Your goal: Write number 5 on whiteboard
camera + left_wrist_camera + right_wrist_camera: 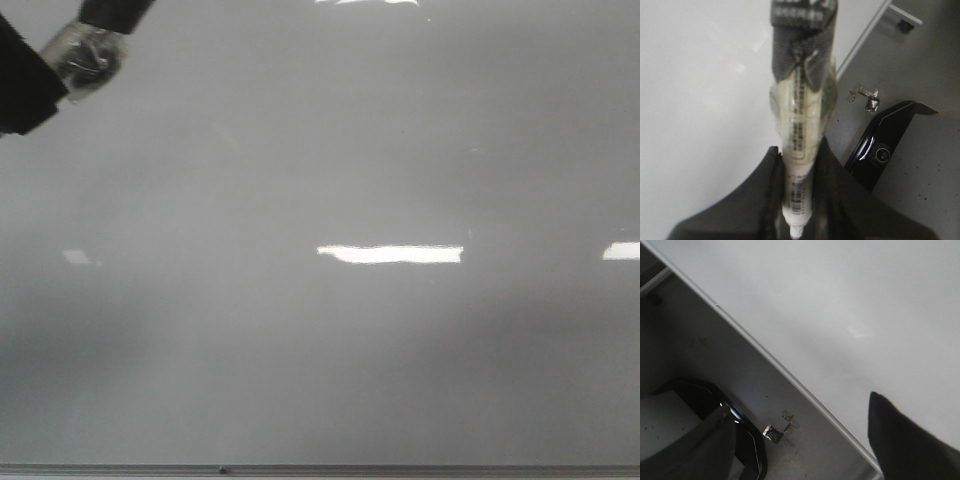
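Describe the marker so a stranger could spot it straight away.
Start from the whiteboard that fills the front view and go to its upper left corner. There the left gripper clamps the marker, a white barrel wrapped in clear tape, the only object before the board.

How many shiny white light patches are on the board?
4 in the front view on the whiteboard: a long one in the middle, one at the right edge, one at the top, one faint at left.

Left end effector cut off — marker tip blurred.
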